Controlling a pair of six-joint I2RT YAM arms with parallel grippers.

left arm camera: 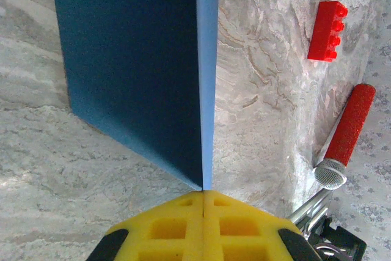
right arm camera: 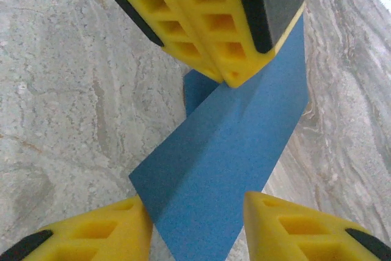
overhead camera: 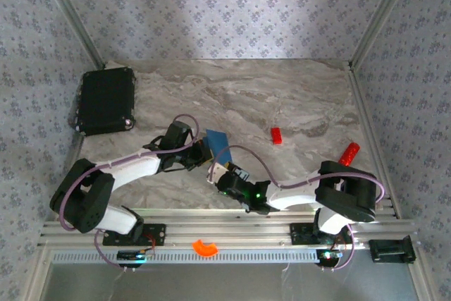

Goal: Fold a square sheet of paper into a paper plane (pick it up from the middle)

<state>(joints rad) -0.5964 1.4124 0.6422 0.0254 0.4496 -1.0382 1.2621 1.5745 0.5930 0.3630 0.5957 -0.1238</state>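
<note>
The left end effector [left arm camera: 203,197] clenches the square sheet of paper [left arm camera: 134,59] at its crease, pinning the fold. The right end effector [right arm camera: 197,206], released, straddles it, likely to pinch.

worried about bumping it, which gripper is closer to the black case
Left. The left gripper, shut on the blue sheet of paper, sits off the black case's near-right corner. The right gripper, open, is farther right and closer to the robot.

We read no text, no labels, no brand names, no numbers, no signs on anything in these views.
</note>
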